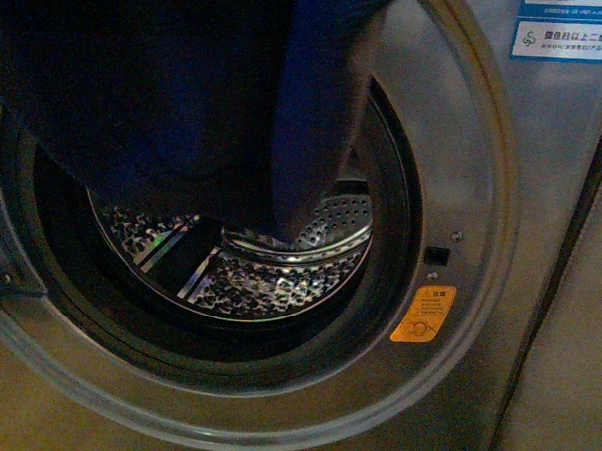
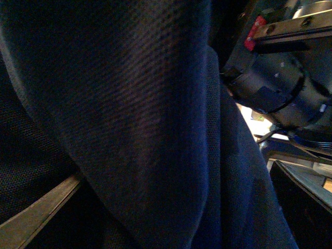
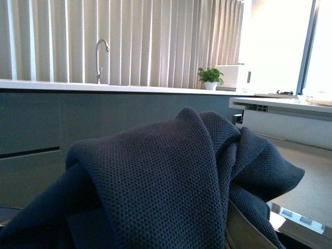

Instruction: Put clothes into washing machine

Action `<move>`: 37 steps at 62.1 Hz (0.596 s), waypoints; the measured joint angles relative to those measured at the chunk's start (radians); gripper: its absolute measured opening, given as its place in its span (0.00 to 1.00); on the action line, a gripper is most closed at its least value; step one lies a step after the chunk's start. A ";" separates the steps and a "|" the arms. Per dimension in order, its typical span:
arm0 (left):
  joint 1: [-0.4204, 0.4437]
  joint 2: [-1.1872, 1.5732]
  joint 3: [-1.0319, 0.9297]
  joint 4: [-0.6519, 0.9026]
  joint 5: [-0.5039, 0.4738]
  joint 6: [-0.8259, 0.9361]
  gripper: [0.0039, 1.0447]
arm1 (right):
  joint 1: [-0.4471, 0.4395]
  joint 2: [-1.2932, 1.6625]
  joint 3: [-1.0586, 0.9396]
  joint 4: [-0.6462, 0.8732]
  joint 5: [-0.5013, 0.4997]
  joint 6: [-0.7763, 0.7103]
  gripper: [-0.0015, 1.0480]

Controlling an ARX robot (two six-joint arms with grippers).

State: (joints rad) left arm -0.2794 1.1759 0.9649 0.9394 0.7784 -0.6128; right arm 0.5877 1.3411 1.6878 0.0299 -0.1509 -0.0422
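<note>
The clothes (image 1: 187, 93), a thick dark navy knitted garment, hang across the upper part of the washing machine's round porthole, one long fold (image 1: 320, 117) drooping into the perforated steel drum (image 1: 279, 274). The washing machine (image 1: 539, 194) is grey with an orange sticker (image 1: 424, 314). In the left wrist view the clothes (image 2: 145, 129) fill nearly the whole picture and the left gripper's fingers show at the lower corners. The clothes (image 3: 155, 181) also drape in folds over the right gripper in the right wrist view, hiding its fingers. The right gripper is shut on the clothes, the left one is open; neither shows in the front view.
The grey porthole rim (image 1: 476, 321) and dark door seal (image 1: 388, 288) ring the opening. Blue-white labels (image 1: 567, 40) sit at the machine's upper right. The right wrist view shows a counter with a tap (image 3: 102, 57), a potted plant (image 3: 210, 78) and pleated curtains behind.
</note>
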 joint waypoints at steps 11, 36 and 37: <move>-0.048 0.008 0.039 -0.107 -0.084 0.109 0.94 | 0.000 0.000 0.000 0.000 0.001 -0.002 0.05; -0.189 0.070 0.153 -0.218 -0.303 0.287 0.94 | -0.001 0.000 0.002 0.001 0.007 -0.004 0.05; -0.192 0.071 0.153 -0.211 -0.299 0.283 0.94 | -0.001 0.000 0.002 0.001 0.007 -0.004 0.05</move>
State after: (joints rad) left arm -0.4709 1.2465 1.1175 0.7280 0.4789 -0.3298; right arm 0.5869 1.3411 1.6897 0.0307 -0.1436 -0.0460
